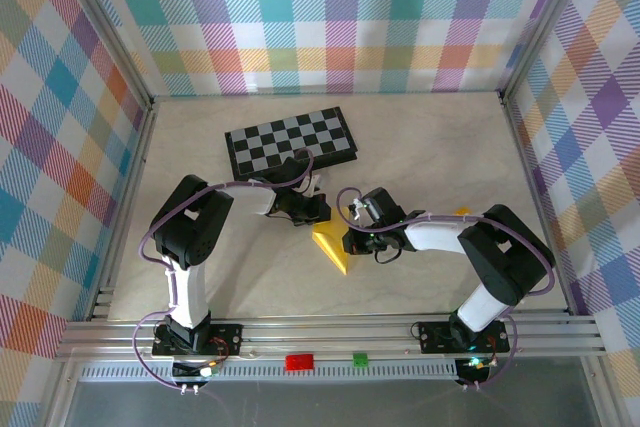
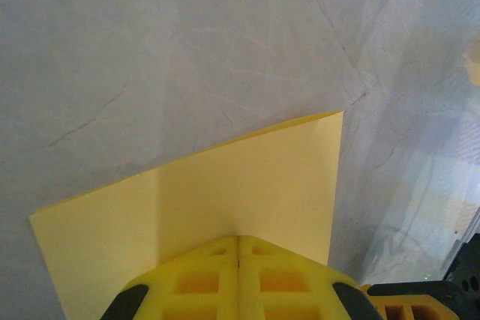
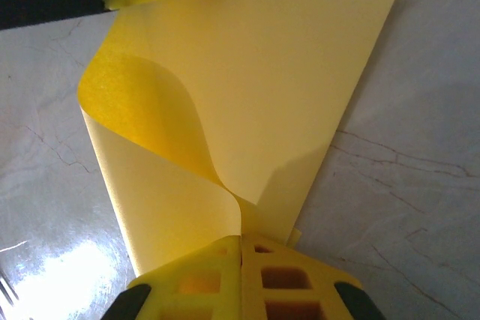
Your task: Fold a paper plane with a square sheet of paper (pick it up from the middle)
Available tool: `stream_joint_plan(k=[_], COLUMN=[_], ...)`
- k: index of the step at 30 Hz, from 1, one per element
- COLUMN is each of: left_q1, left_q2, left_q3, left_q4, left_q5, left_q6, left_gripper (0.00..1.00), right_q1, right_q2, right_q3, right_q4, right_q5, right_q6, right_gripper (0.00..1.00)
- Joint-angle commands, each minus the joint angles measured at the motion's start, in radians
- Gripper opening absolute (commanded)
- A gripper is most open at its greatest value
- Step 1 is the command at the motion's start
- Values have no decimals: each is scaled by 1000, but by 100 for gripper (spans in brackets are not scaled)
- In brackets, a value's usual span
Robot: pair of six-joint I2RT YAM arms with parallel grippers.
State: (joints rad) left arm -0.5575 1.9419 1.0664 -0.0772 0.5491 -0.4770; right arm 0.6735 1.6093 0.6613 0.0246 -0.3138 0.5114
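The square sheet of paper (image 1: 333,247) is thin and yellow, partly folded, and tapers to a point toward the near edge. It sits between the two arms in front of the chessboard. My left gripper (image 1: 308,212) is at its far-left edge, and its jaws (image 2: 238,239) are shut with the paper (image 2: 247,177) spreading flat out from the tips. My right gripper (image 1: 352,239) is at the paper's right side. Its jaws (image 3: 241,237) are shut on a curled flap of the sheet (image 3: 247,88), which loops up and over to the left.
A black-and-grey chessboard (image 1: 290,140) lies behind the grippers at the table's middle back. A small orange-yellow block (image 1: 462,212) sits to the right, behind the right arm. Checked walls close in the pale marbled table (image 1: 430,147) on three sides.
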Motion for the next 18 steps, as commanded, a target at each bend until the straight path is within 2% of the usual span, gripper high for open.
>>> stream_joint_plan(k=[1, 18], left_q1=[4, 4], left_q2=[23, 20], left_q3=[-34, -30], left_q4=[-97, -112], left_q5=[-64, -69], left_q6=[22, 31], left_gripper=[1, 1], right_q1=[-4, -2], right_q2=[20, 31], right_q3=[7, 13], right_q4=[8, 13], right_q5=[-8, -17], right_q6=[5, 9], right_gripper=[3, 3])
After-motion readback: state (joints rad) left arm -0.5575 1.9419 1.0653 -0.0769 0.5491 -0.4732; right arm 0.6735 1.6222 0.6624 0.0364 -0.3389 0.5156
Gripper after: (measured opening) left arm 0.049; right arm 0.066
